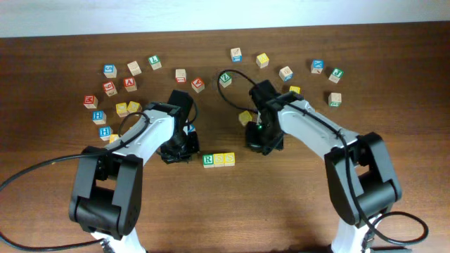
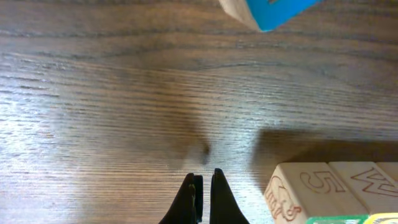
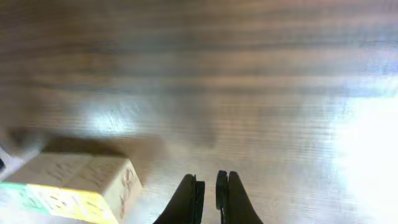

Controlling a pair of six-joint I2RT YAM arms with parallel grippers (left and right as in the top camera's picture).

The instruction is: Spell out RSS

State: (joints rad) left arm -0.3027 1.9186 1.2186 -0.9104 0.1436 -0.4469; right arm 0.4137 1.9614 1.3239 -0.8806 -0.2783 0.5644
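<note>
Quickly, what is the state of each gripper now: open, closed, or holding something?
Left gripper: closed, holding nothing.
Right gripper: closed, holding nothing.

RSS row (image 1: pixel 218 160) mid-table. Left gripper (image 1: pixel 181 149) just beside R end, right gripper (image 1: pixel 263 139) near S end: side access blocked. Toward near edge, table (image 1: pixel 225 211) bare between arm bases: open approach. Far edge band scattered with loose cubes (image 1: pixel 112 88), wide gaps between many. Yellow cube (image 1: pixel 245 117) tucked against right arm.
</note>
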